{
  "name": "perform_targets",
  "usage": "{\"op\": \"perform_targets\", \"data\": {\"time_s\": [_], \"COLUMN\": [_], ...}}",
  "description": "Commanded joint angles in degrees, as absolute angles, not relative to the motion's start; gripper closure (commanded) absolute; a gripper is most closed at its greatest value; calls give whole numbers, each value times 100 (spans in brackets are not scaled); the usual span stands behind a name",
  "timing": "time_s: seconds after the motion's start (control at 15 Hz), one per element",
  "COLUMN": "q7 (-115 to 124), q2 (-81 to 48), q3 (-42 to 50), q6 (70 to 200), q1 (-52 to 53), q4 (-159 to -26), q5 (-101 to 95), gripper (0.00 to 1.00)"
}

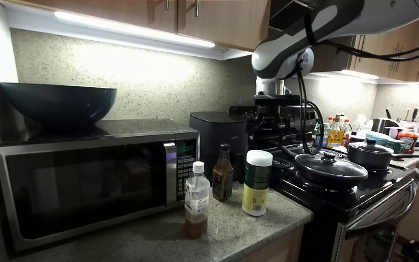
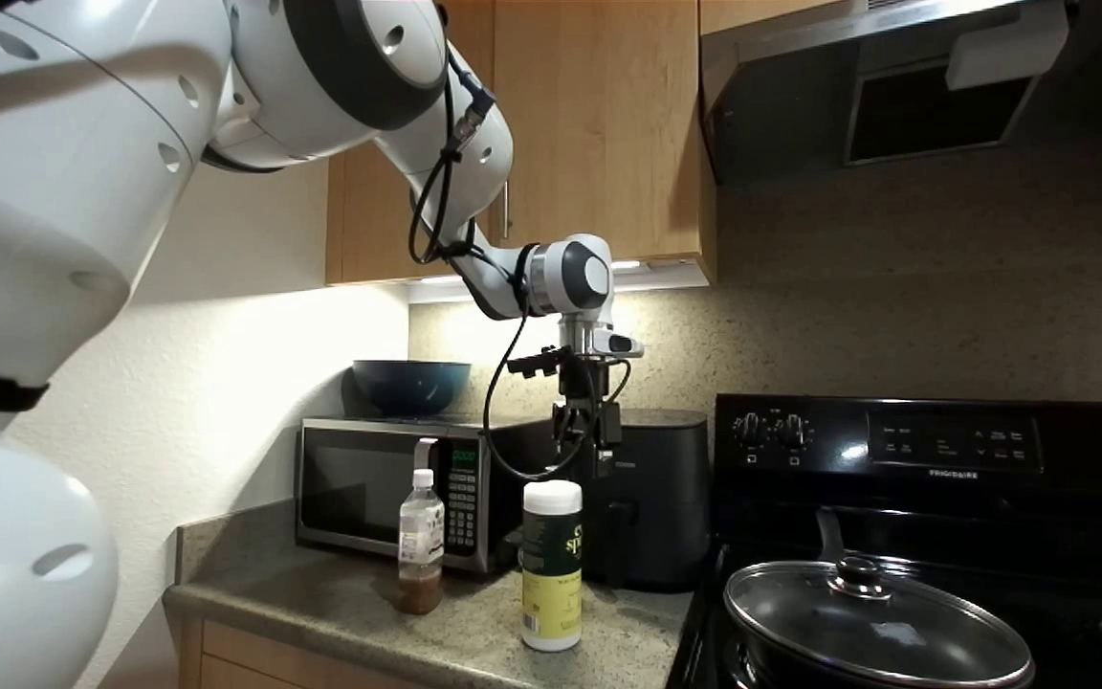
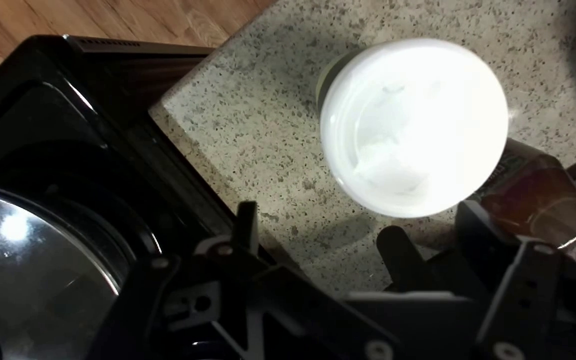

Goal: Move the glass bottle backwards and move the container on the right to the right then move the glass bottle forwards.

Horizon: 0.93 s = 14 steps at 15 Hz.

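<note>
The container [image 1: 258, 182] is a jar with a white lid and dark green and yellow body, upright on the counter; it also shows in an exterior view [image 2: 552, 565]. Its lid [image 3: 413, 127] fills the upper middle of the wrist view. The glass bottle [image 1: 222, 176], with brown contents and a dark cap, stands left of the container; in the wrist view its reddish-brown body [image 3: 538, 195] shows beside the lid. The container largely hides it in an exterior view. My gripper [image 3: 359, 222] is open and empty, above and behind the container; it also shows in both exterior views [image 1: 267, 138] [image 2: 589, 457].
A clear bottle with white cap [image 1: 196, 203] stands left of the container. Behind are a microwave [image 1: 93, 182] and a black air fryer [image 1: 209, 127]. A stove [image 1: 318, 196] with lidded pans [image 1: 329, 169] adjoins the counter [image 1: 227, 225] on the right. Cabinets hang above.
</note>
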<state>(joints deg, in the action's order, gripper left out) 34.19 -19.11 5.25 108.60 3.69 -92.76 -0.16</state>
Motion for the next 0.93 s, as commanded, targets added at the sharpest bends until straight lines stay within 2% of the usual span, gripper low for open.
{"op": "perform_targets", "data": {"time_s": [0.0,0.87], "q7": [3008,265], "q2": [-1959,-2405], "q3": [375,18], "q6": [10721,9665], "q1": [318,202], "q4": [-9213,-8740], "q5": [29,42], "gripper": [0,0]}}
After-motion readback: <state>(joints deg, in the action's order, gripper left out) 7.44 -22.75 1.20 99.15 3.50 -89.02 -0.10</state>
